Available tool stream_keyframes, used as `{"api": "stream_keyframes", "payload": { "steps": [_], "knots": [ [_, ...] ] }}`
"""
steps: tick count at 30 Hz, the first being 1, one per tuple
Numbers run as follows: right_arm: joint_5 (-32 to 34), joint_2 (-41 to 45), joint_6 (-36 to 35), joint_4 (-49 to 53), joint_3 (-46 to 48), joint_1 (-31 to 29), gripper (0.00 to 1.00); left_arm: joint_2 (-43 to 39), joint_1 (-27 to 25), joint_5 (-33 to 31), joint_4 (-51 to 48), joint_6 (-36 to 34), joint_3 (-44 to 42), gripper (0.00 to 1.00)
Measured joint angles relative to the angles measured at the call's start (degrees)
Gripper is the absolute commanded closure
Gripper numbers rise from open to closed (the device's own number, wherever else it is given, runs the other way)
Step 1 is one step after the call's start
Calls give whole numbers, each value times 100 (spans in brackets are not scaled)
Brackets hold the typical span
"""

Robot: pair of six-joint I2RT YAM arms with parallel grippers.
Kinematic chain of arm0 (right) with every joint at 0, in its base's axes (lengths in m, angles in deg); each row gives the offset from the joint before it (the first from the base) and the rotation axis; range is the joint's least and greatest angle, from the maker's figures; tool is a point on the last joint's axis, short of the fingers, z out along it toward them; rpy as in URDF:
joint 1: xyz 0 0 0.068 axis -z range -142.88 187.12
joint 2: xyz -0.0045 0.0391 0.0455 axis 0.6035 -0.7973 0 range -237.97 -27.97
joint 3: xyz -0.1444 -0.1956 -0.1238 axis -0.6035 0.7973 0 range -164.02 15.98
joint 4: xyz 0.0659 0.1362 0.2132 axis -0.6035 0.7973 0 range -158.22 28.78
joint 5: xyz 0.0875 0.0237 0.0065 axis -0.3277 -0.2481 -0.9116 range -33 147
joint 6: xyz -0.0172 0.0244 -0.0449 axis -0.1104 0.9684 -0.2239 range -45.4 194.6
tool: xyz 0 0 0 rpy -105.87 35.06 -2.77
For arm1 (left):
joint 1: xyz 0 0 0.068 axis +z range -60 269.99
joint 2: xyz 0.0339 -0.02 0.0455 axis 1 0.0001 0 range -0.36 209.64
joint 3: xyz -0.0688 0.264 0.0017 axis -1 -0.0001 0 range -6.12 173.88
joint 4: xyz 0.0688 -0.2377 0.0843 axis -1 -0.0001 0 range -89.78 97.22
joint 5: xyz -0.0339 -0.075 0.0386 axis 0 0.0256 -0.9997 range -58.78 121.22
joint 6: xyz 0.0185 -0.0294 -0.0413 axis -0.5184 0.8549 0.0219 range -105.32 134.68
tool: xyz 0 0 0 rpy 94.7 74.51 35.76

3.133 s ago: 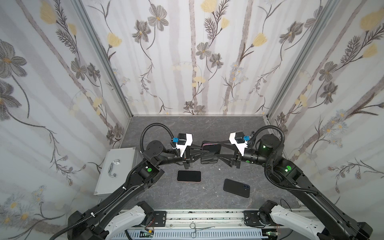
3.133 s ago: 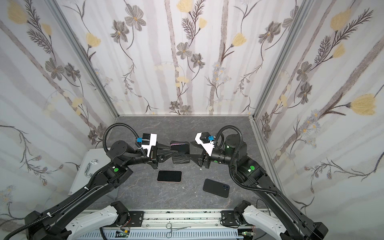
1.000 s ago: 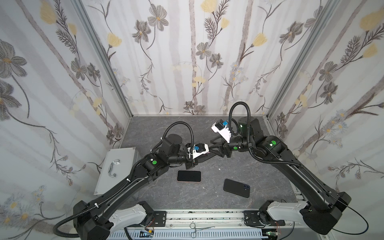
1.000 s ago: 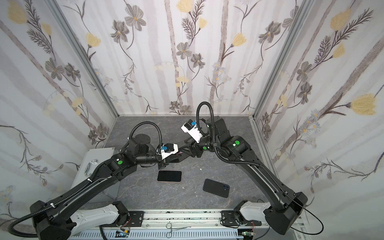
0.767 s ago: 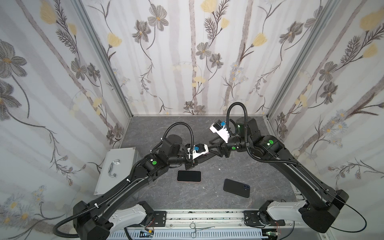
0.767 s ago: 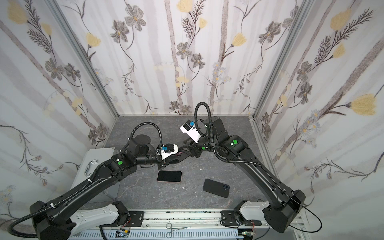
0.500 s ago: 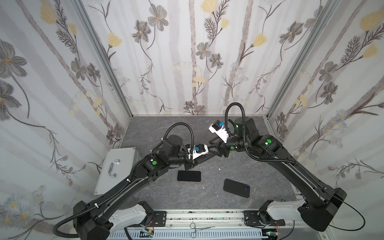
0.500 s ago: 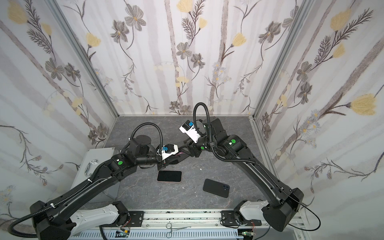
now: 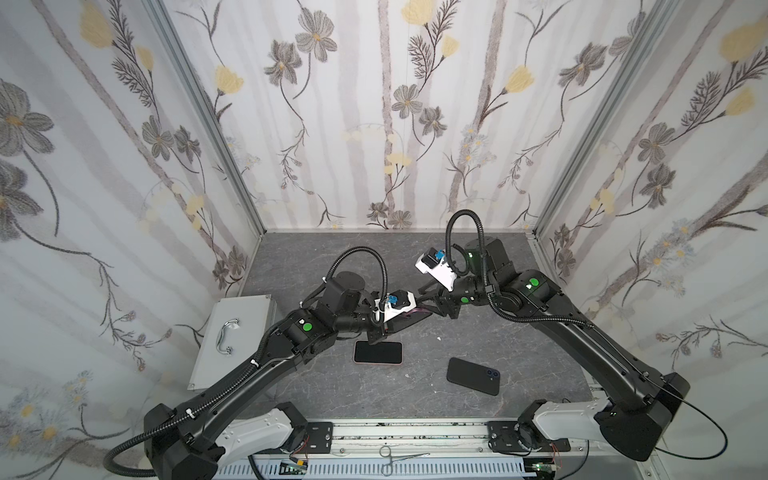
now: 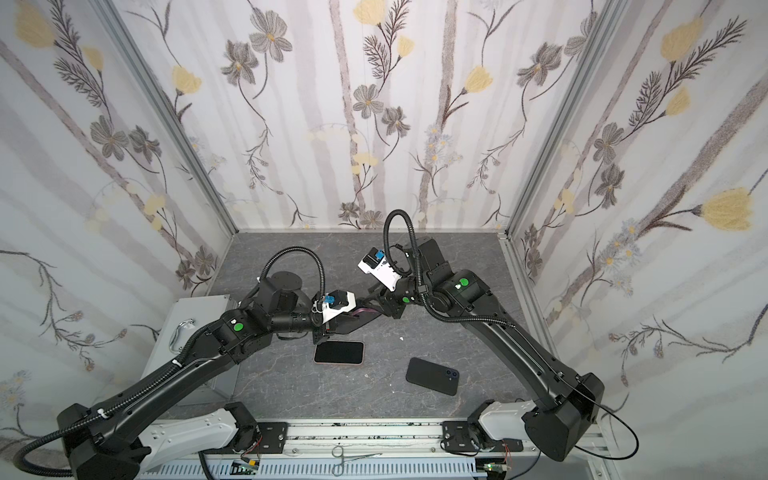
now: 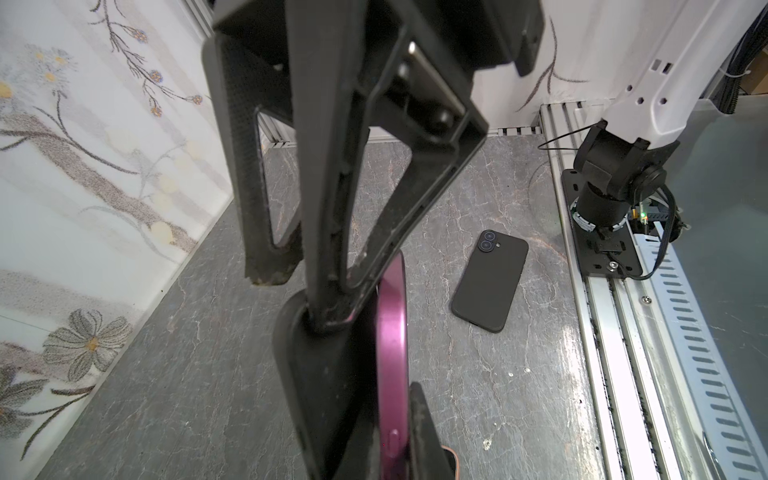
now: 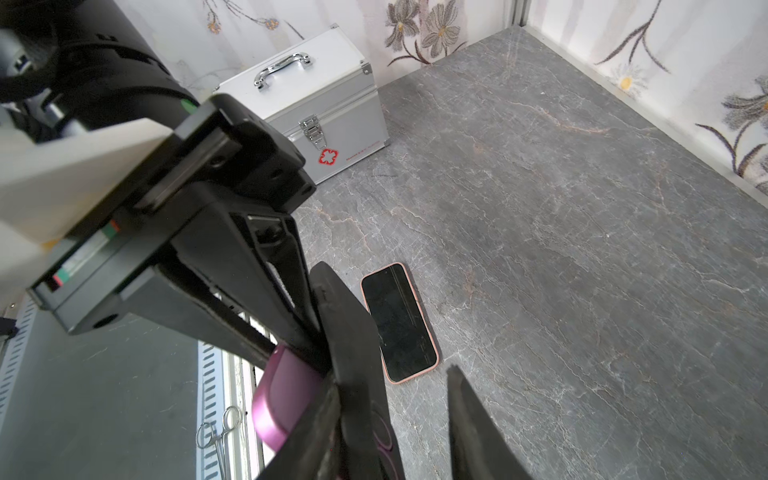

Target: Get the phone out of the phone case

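My left gripper (image 11: 390,415) is shut on the purple phone (image 11: 392,353) in its black phone case (image 11: 316,374), held off the table mid-scene in both top views (image 9: 409,324) (image 10: 357,322). My right gripper (image 12: 391,376) meets it from the right (image 9: 432,305). Its jaws are open and straddle the case's end. One fingertip (image 11: 332,316) sits wedged between case and phone. The other finger (image 12: 469,415) stands apart from the case (image 12: 353,353). A purple corner of the phone (image 12: 282,395) shows bare beside the case.
A phone in a pink case (image 9: 378,352) lies face up on the table just below the held phone. A black-cased phone (image 9: 473,375) lies face down to its right. A silver first-aid box (image 9: 232,332) stands at the left wall. Forceps (image 9: 399,457) lie on the front rail.
The right gripper's jaws have narrowed around the case's end while its arm has shifted slightly left. The left gripper keeps its hold and has not moved.
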Motion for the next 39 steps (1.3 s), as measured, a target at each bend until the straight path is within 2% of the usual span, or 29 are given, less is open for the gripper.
{"api": "stream_keyframes", "payload": {
  "steps": [12,21,26,37,39],
  "knots": [
    [-605,-57,-260,149,-17,57,80,17,0,136,-72,-2,20,100],
    [-892,-57,-131,168,-46,223,94,79,0,131,39,-2,35,100],
    [-1012,-66,225,87,-44,380,100,103,0,136,195,0,35,100],
    [-1207,-195,1436,-417,208,837,100,127,-44,181,354,179,170,100],
    [-938,-195,1550,-520,306,935,100,133,-136,498,474,153,219,100]
  ]
}}
